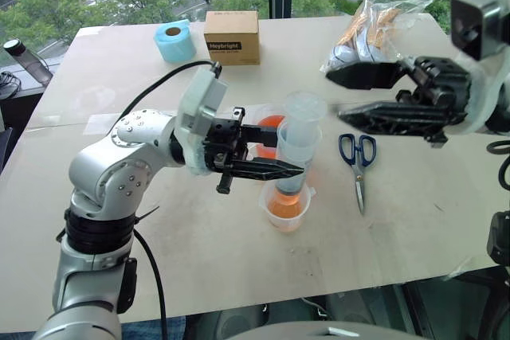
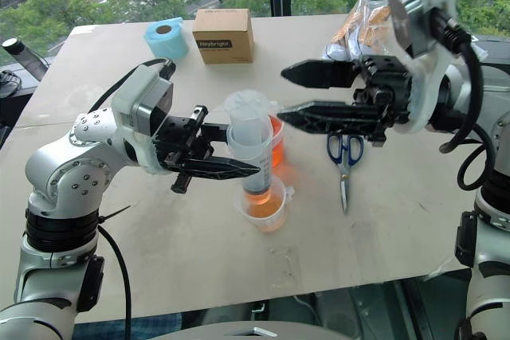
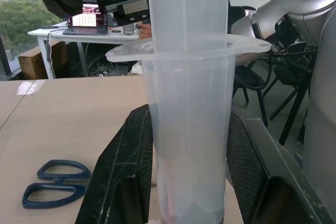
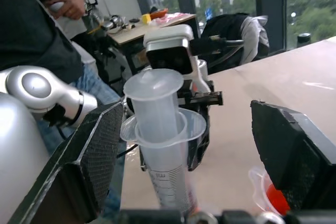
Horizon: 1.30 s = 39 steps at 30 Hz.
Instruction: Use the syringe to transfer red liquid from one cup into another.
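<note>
The syringe point(image 2: 250, 145) stands upright at the centre of the head views, its long axis vertical. Its plunger cap is at the top, the flange just below it, and the lower end of the barrel sits down inside the smaller cup point(image 2: 265, 203), which stands on the table point(image 2: 143, 252) and holds a shallow layer of red liquid point(image 2: 265, 208). The larger cup point(image 1: 269, 134), also with orange-red liquid, stands just behind the syringe, partly hidden by it.

The left gripper point(image 2: 213, 166) reaches in from the left of the frame with the forearm roughly level and its 2 black fingers pointing toward the right. The fingers are clamped on the syringe barrel below the flange; the left wrist view shows 1 finger point(image 3: 126, 171) pressed against each side of the clear tube.

The right gripper point(image 2: 307, 93) comes in from the upper right of the frame, held level and pointing left, with its 2 fingers spread wide, 1 above the other in the head views. Its tips are just right of the syringe's top and apart from it, holding nothing. In the right wrist view the plunger cap and flange sit between the 2 spread fingers point(image 4: 100, 150), farther out.

Blue-handled scissors point(image 2: 343, 157) lie on the table right of the cups, beneath the right gripper.
</note>
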Available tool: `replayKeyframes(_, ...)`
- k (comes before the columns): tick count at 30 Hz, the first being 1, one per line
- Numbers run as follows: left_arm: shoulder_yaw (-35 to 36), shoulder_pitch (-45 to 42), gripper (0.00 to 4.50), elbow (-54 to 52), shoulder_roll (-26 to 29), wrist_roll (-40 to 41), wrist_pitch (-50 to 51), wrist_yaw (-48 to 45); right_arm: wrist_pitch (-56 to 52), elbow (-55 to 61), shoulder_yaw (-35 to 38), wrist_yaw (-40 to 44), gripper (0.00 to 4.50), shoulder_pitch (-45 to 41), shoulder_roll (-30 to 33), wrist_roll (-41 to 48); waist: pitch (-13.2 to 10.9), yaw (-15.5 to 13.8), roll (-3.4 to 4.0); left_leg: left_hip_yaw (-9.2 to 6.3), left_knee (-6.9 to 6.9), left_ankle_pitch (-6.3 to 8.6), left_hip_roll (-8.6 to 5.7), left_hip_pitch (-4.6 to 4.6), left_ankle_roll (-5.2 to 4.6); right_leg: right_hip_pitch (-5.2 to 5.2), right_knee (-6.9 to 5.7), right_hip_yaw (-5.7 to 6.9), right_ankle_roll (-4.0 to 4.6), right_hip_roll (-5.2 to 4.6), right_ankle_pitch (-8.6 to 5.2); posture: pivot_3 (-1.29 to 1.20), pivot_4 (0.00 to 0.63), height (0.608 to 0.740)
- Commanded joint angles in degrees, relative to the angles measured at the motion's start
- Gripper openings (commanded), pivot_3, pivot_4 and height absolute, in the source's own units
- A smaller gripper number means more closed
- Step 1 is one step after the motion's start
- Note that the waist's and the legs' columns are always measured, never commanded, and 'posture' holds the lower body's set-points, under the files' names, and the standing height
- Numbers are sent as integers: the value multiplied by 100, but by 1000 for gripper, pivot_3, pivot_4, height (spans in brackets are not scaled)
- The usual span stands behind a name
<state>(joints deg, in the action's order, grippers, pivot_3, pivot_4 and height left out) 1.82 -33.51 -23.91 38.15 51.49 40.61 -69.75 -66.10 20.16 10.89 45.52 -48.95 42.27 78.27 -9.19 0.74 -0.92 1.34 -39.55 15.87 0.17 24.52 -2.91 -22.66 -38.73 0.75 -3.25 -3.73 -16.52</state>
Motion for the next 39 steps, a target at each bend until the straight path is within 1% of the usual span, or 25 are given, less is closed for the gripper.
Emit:
replayKeyframes(1, 43, 27, 1528, -48, 57, 2, -149, -70, 75, 275, -103, -22, 4075, -122, 49, 75, 0, 1, 0, 0, 0, 0, 0, 0, 0, 0, 0, 0, 0, 0, 0, 0, 150, 740)
replayKeyframes(7, -46, 47, 1528, 48, 42, -105, -251, -156, 90, 411, -289, -232, 4075, -258, -74, 304, 0, 3, 0, -2, 0, 0, 0, -1, 0, 0, 0, 2, 0, 0, 0, 0, 150, 740)
replayKeyframes(16, -99, 76, 1528, 109, 50, -185, -333, -211, 197, 420, -416, -523, 4075, -375, -284, 376, 0, 4, 0, -2, 0, 0, 0, 0, 0, 0, 0, 3, 0, -1, 0, 0, 150, 740)
replayKeyframes(19, -107, 66, 1528, 131, 53, -196, -344, -216, 212, 421, -439, -530, 3268, -397, -290, 411, 0, 5, 0, -2, 0, 0, 0, -1, 0, 0, 0, 3, 0, -1, 0, 0, 150, 740)
replayKeyframes(21, -91, 43, 1528, 133, 39, -142, -296, -178, 234, 404, -446, -565, 2284, -402, -300, 461, 0, 3, 0, -3, 0, 0, 0, 0, 0, 0, 0, 3, 0, -1, 0, 0, 150, 740)
replayKeyframes(23, -85, 28, 1528, 135, 46, -128, -291, -177, 235, 401, -454, -608, 1422, -389, -305, 526, 0, 3, 0, -3, 0, 0, 0, 0, 0, 0, 0, 3, 0, -1, 0, 0, 150, 740)
replayKeyframes(24, -81, 22, 1528, 140, 46, -117, -285, -167, 234, 405, -458, -618, 1322, -382, -301, 548, 0, 4, 0, -3, 0, 0, 0, 0, 0, 0, 0, 3, 0, -1, 0, 0, 150, 740)
replayKeyframes(30, -90, 15, 1528, 165, 53, -113, -296, -186, 211, 492, -502, -596, 1322, -274, -230, 529, 0, 4, 0, -3, 0, 0, 0, 0, 0, 0, 0, 3, 0, -1, 0, 0, 150, 740)
replayKeyframes(39, -112, -18, 1528, 184, 10, -135, -308, -171, 361, 813, -899, -204, 1322, 48, -29, -307, 0, 3, 0, -3, 0, 0, 0, 0, 0, 0, 0, 3, 0, 0, 0, 0, 150, 740)
